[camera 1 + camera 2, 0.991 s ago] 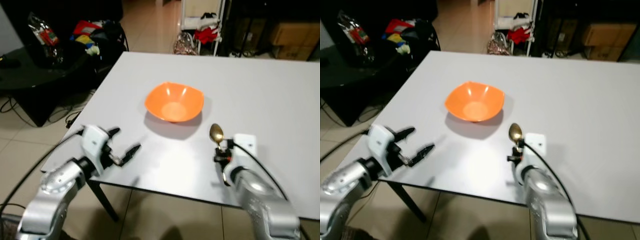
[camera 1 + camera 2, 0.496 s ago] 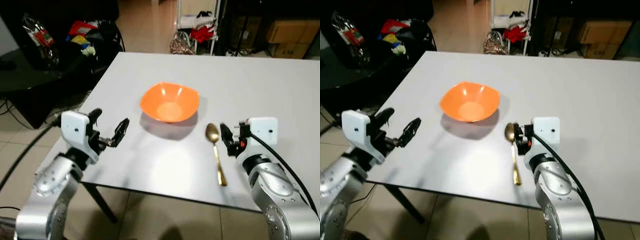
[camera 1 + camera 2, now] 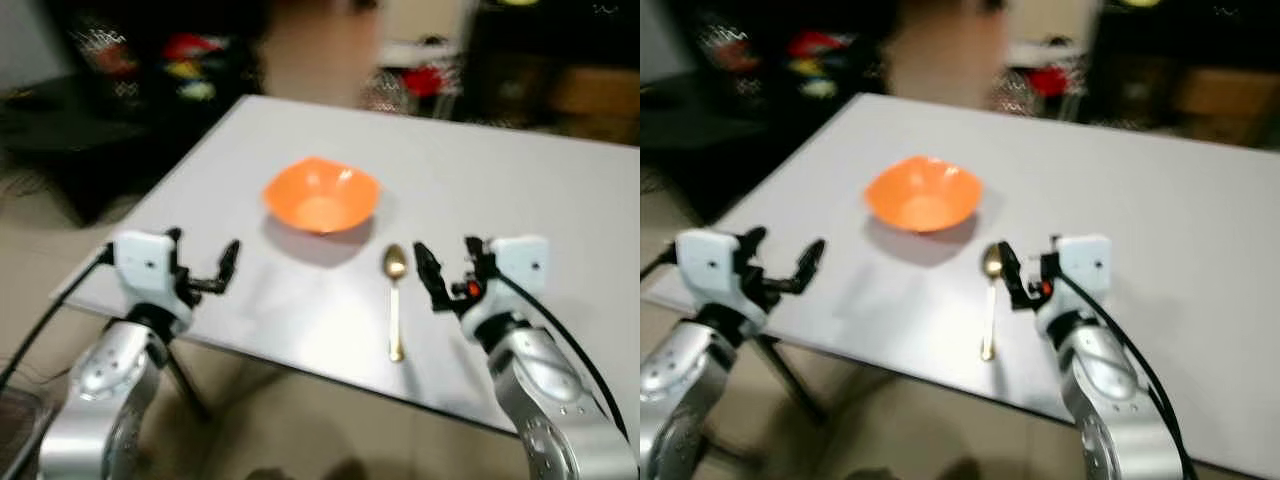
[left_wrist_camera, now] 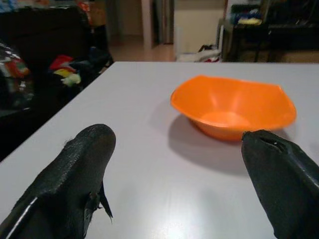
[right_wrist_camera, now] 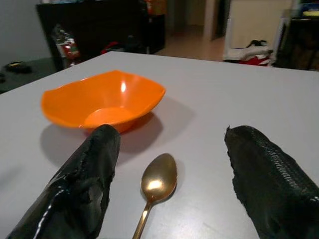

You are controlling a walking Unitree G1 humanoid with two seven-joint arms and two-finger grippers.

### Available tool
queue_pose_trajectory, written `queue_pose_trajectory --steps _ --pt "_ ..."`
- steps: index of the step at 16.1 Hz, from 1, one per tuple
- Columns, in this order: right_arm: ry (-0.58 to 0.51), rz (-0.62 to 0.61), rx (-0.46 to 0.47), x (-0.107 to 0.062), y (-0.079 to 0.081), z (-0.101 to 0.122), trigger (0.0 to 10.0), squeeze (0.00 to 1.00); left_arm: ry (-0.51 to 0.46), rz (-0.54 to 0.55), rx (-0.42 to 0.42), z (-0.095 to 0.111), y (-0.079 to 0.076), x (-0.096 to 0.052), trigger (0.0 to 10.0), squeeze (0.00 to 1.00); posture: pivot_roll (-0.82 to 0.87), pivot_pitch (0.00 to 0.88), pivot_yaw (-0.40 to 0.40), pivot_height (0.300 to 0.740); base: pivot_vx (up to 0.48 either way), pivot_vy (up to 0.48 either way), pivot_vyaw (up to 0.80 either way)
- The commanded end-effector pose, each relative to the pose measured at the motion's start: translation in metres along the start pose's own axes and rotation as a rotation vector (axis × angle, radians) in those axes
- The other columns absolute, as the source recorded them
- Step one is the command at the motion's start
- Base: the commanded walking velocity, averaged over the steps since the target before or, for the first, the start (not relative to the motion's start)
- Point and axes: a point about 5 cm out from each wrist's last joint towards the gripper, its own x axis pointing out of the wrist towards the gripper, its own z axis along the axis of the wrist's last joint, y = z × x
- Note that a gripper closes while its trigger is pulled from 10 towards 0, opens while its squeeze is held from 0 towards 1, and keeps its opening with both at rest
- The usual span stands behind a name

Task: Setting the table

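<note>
Orange bowl (image 3: 321, 195), gold spoon (image 3: 395, 300) beside it, both grippers' fingers (image 5: 87, 184) spread.

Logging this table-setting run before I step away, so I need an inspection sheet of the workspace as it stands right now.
Surface: white table, bare apart from the job's things.
Job's things: orange bowl upright and empty; gold spoon flat on the table beside it, to the robot's right, its bowl end toward the orange bowl.
Clutter: nothing seen on the table.
Grippers: left pincer open, over the table's near left edge; right pincer open, next to the spoon, holding nothing.
Cables: black cable along the right arm; another by the left arm.
Surroundings: blurred dark furniture and coloured items beyond the table.
</note>
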Motion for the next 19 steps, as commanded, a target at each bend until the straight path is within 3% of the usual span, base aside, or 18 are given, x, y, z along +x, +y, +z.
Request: queue_pose_trajectory --steps 1,5,9,11,13,16,17,18,19 --pt "-0.023 -0.001 -0.005 0.0 0.002 0.003 10.0 1.0 -0.006 -0.007 0.029 0.002 0.001 0.004 10.0 0.0 0.03 0.0 0.071 0.74 0.0 0.0 0.8" --pt "-0.061 0.0 -0.018 -0.002 0.003 0.007 10.0 1.0 -0.015 -0.046 0.046 0.005 -0.007 0.018 10.0 0.0 0.01 0.0 0.104 0.74 0.0 0.0 0.8" --pt "-0.06 -0.05 0.017 -0.002 -0.003 0.004 10.0 1.0 -0.002 -0.015 0.048 -0.003 -0.001 0.022 10.0 0.0 0.0 0.0 0.099 0.74 0.0 0.0 0.8" --pt "-0.049 -0.027 -0.017 0.003 -0.007 0.002 10.0 1.0 0.0 -0.003 0.055 -0.004 -0.001 0.022 10.0 0.0 0.02 0.0 0.081 0.74 0.0 0.0 0.8" --pt "-0.052 -0.09 -0.089 0.005 -0.017 0.0 10.0 1.0 -0.003 0.015 0.1 -0.008 0.0 0.022 10.0 0.0 0.01 0.0 0.065 0.74 0.0 0.0 0.8" --pt "-0.1 -0.119 -0.077 0.016 -0.028 0.012 10.0 1.0 -0.1 0.088 0.117 0.004 0.004 0.027 10.0 0.0 0.04 0.0 0.029 0.74 0.0 0.0 0.8" --pt "-0.092 -0.113 -0.084 0.018 -0.029 0.009 10.0 1.0 -0.151 0.138 0.061 0.006 0.002 0.024 10.0 0.03 0.05 0.0 0.029 0.74 0.0 0.0 0.8" --pt "-0.087 -0.105 -0.085 0.016 -0.028 0.005 10.0 1.0 -0.15 0.135 0.123 0.006 0.004 0.021 10.0 0.05 0.05 0.0 0.034 0.74 0.0 0.0 0.8" --pt "-0.091 -0.111 -0.078 0.014 -0.027 0.003 10.0 1.0 -0.137 0.137 0.133 0.004 0.008 0.02 10.0 0.01 0.04 0.0 0.051 0.74 0.0 0.0 0.8"
